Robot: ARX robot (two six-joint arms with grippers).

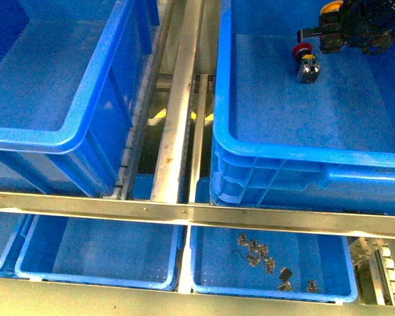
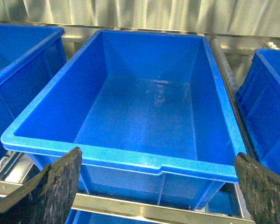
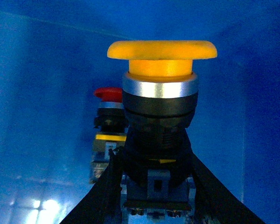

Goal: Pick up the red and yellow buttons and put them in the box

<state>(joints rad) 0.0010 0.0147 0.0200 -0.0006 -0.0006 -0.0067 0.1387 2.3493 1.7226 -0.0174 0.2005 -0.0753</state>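
My right gripper (image 1: 339, 29) is shut on the yellow button (image 1: 330, 8) and holds it inside the box (image 1: 303, 155), the large blue crate on the right, near its far end. In the right wrist view the yellow cap (image 3: 161, 51) stands upright between the dark fingers (image 3: 102, 196). The red button (image 1: 305, 60) lies on the box floor just beside the gripper, and it shows behind the yellow one in the right wrist view (image 3: 108, 93). My left gripper (image 2: 156, 186) is open and empty, out of the front view.
A second large blue crate (image 1: 66, 138) stands at the left; it appears empty in the left wrist view (image 2: 130, 158). Metal rails (image 1: 178, 99) run between the crates. Shallow blue trays (image 1: 99, 276) sit below; the right one holds several small metal parts (image 1: 266, 260).
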